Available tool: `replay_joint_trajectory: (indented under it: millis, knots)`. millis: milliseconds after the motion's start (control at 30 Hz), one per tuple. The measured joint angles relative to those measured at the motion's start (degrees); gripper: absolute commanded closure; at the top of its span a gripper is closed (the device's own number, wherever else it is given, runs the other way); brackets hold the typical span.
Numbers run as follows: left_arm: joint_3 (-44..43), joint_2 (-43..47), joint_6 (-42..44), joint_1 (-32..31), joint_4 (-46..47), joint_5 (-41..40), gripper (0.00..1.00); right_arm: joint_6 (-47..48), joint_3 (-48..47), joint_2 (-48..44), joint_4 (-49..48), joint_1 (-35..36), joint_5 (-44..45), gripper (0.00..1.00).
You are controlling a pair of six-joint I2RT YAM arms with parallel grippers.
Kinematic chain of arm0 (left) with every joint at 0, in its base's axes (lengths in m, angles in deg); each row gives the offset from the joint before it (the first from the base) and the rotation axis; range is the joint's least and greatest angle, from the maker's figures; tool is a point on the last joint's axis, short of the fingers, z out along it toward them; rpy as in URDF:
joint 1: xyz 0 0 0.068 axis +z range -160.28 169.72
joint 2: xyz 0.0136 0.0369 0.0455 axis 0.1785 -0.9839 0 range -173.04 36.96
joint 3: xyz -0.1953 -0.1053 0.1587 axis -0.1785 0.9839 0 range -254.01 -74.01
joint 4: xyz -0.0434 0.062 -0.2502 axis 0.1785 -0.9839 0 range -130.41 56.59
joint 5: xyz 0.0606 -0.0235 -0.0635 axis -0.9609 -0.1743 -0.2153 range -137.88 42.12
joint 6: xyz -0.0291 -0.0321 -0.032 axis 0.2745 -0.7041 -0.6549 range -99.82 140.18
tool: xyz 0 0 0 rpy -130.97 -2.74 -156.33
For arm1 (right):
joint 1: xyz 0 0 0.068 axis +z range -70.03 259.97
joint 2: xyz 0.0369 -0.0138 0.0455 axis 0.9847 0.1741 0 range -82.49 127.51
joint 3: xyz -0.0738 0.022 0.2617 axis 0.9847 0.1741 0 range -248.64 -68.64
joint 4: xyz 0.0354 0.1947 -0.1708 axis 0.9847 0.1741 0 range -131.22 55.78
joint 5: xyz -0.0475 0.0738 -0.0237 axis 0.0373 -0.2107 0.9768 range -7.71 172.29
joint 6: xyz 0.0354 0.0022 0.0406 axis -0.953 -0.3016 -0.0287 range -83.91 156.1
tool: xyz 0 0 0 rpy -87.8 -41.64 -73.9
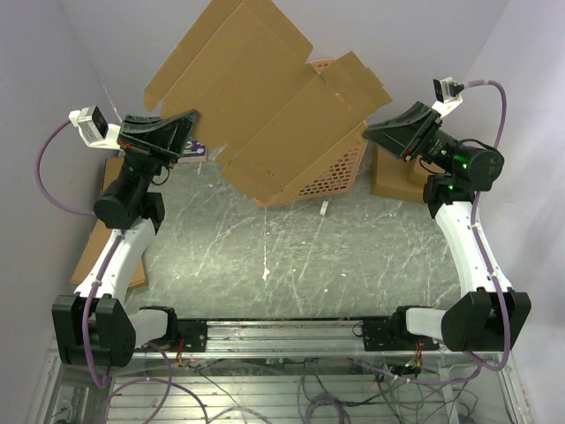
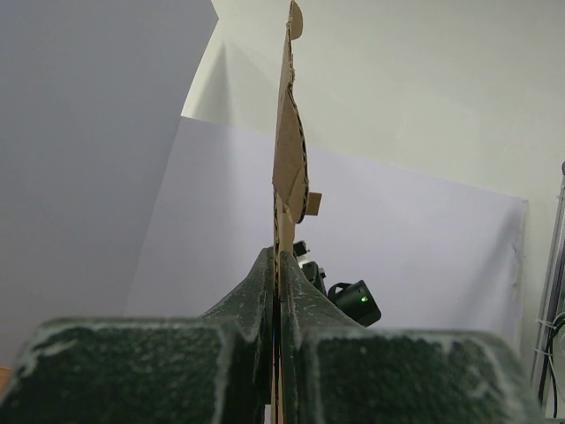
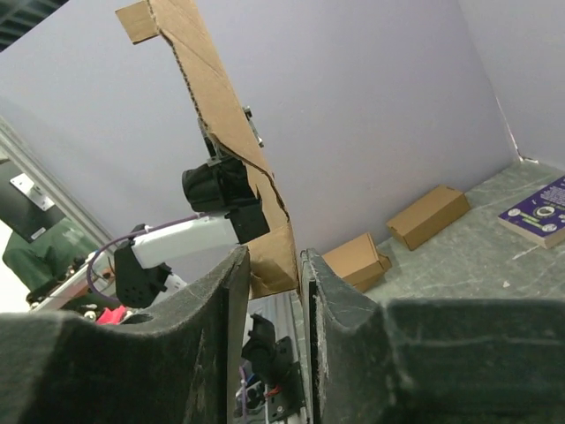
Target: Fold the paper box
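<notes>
1. Cardboard first: the paper box (image 1: 265, 115) is an open die-cut sheet, held up in the air well above the table (image 1: 265, 256), tilted and spanning the gap between the two grippers.
2. The left gripper (image 1: 192, 124) has its jaws pressed together on the sheet's left edge. From the left wrist the cardboard (image 2: 287, 159) rises edge-on straight out from between the fingertips (image 2: 269, 274).
3. The right gripper (image 1: 372, 134) meets the sheet's opposite edge. In the right wrist view the jaws stand a little apart with a corner of the cardboard (image 3: 212, 97) sitting in the gap. I cannot tell whether they are actually pinching it.
4. Beyond both sets of jaws, behind the sheet, an orange lattice rack (image 1: 331, 177) shows through. Ready-made boxes (image 3: 428, 215) lie on the table far past the right jaws.
5. Progress, as I judge it, is at an early stage. The panels lie close to one plane, with only slight bends at the score lines. Flaps and tabs stick out freely, no side wall is raised and no tab is tucked.
6. What looks left is to get the sheet down onto the table, crease the long sides upright, fold in the end flaps, lock the tabs and close the lid panel.
</notes>
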Motion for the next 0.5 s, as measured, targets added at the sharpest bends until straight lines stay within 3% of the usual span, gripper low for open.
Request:
replay_joint_trajectory:
  millis: [100, 200, 333, 433, 500]
  knots:
    - [0.0, -0.04, 0.02, -0.22, 0.0, 0.0, 0.93, -0.04, 0.0, 0.17, -0.61, 0.09, 0.0, 0.81]
    - [0.0, -0.04, 0.02, -0.26, 0.0, -0.02, 0.93, -0.04, 0.0, 0.42, -0.87, 0.09, 0.0, 1.0]
    - [0.0, -0.07, 0.02, -0.37, 0.0, -0.15, 0.93, -0.13, 0.0, 0.74, -1.07, 0.09, -0.04, 0.98]
    - [0.0, -0.11, 0.04, -0.42, 0.0, -0.13, 0.93, 0.55, 0.0, 0.76, -0.52, 0.09, -0.2, 0.48]
    - [0.0, -0.13, 0.28, -0.55, 0.0, -0.11, 0.93, 2.36, -0.04, 0.61, 0.96, -0.26, -0.83, 0.27]
